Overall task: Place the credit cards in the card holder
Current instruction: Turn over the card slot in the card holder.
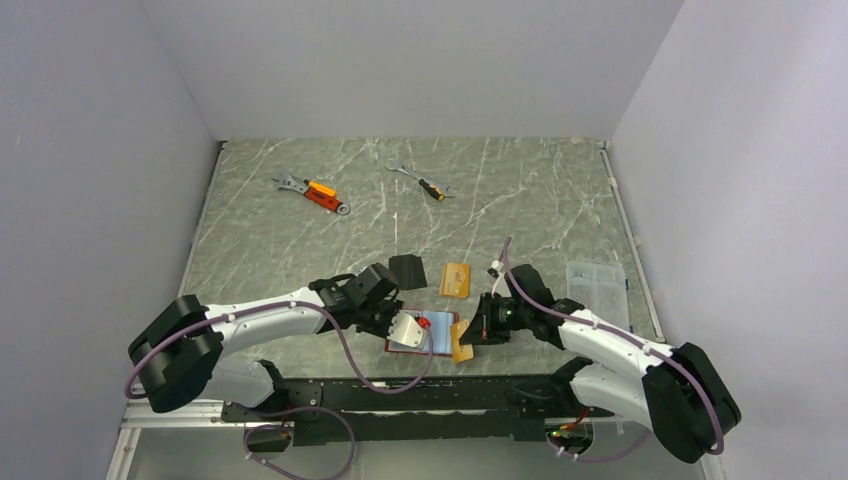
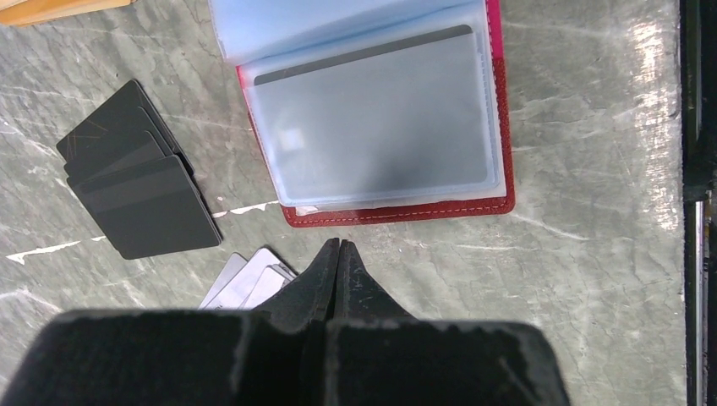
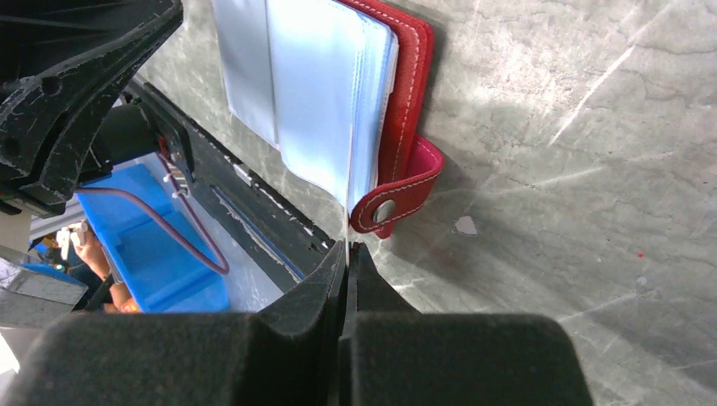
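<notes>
Jaws of the left gripper (image 2: pixel 338 251) are pressed fully together with nothing between them, the tips low over the grey-green marbled tabletop (image 2: pixel 592 254). They point at the near edge of the small red leather-like folding card holder (image 2: pixel 380 211), just short of it. The card holder lies open near the table's front edge, pale blue-grey plastic pockets upward. A silver-grey card with a dark stripe (image 2: pixel 372 127) already sits inside the top pocket.

Just left of the card holder's near corner, partly under the left gripper, lie a few flat silver-grey cards (image 2: pixel 245 283). Further left of it is a fanned stack of flat black cards (image 2: pixel 139 190).

The right gripper (image 3: pixel 347 254) is closed as well, beside the card holder's snap tab (image 3: pixel 385 211). A thin sheet seen edge-on runs between its tips. From above, an orange-gold rectangular card (image 1: pixel 462 342) stands tilted at those tips, against the card holder's right side.

Beyond the card holder a second orange-gold card (image 1: pixel 455 280) lies flat. An orange-handled wrench and a few other tools rest well beyond it.
</notes>
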Robot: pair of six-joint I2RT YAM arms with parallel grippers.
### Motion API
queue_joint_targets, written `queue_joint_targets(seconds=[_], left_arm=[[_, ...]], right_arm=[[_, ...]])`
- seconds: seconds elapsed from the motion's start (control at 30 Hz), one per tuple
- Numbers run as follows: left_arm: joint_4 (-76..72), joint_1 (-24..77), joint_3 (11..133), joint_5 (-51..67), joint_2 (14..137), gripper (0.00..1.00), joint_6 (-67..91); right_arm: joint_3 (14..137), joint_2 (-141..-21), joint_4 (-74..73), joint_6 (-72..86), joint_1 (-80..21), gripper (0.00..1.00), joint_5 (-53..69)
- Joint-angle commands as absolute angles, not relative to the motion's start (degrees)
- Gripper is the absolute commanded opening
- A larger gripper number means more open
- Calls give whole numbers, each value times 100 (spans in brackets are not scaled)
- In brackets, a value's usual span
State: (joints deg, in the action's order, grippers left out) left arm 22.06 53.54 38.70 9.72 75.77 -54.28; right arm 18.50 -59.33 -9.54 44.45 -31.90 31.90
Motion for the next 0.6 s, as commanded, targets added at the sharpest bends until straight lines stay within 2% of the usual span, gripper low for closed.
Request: queue_joint_targets(seconds=[0.0, 0.57], left_arm=[[2073, 5326, 3846, 1064, 7623, 0, -5441], [2013, 5326, 3824, 1066, 7719, 0, -5429]], right_arm=[[1880, -6050, -824, 4435, -3190, 0, 3267], [1803, -6376, -479, 4480, -3272, 0, 3349]])
